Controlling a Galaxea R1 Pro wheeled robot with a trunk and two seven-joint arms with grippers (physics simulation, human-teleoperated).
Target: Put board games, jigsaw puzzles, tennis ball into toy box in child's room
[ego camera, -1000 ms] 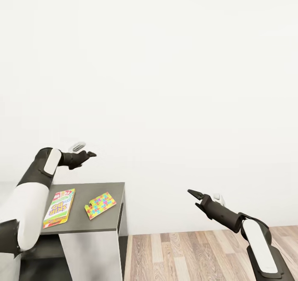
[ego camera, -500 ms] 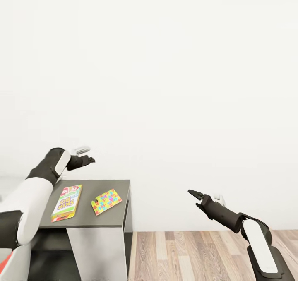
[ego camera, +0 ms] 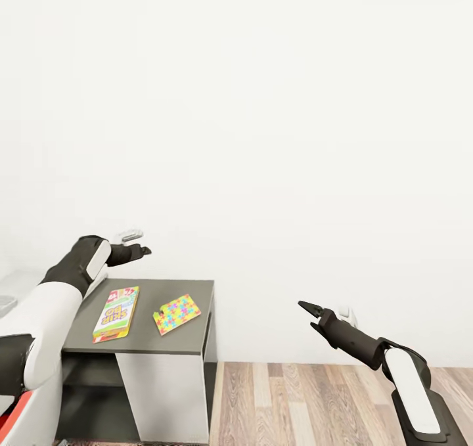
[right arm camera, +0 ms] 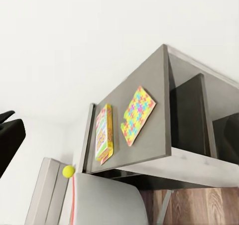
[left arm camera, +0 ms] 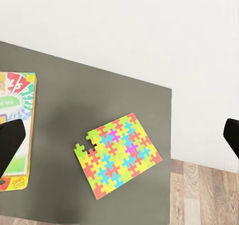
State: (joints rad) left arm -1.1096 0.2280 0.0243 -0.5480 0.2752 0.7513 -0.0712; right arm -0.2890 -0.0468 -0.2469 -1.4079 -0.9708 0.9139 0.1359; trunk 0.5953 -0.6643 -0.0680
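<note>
Approach step: left gripper (ego camera: 141, 251) open, empty, above board game (ego camera: 115, 312) and jigsaw puzzle (ego camera: 177, 314); right gripper (ego camera: 305, 307) open. Next: descend, grasp 1.

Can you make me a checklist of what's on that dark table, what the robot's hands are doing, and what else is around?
Surface: dark grey cabinet top, with open shelves underneath.
Job's things: a board game with a white, red and yellow cover lies flat beside a jigsaw puzzle; they do not touch. A tennis ball sits on a pale surface next to the cabinet.
Clutter: nothing seen.
Grippers: the left gripper hangs open above the cabinet's far edge and holds nothing. The right gripper is in the air over the floor and is open.
Cables: nothing seen.
Surroundings: plain white wall and wood-plank floor.
</note>
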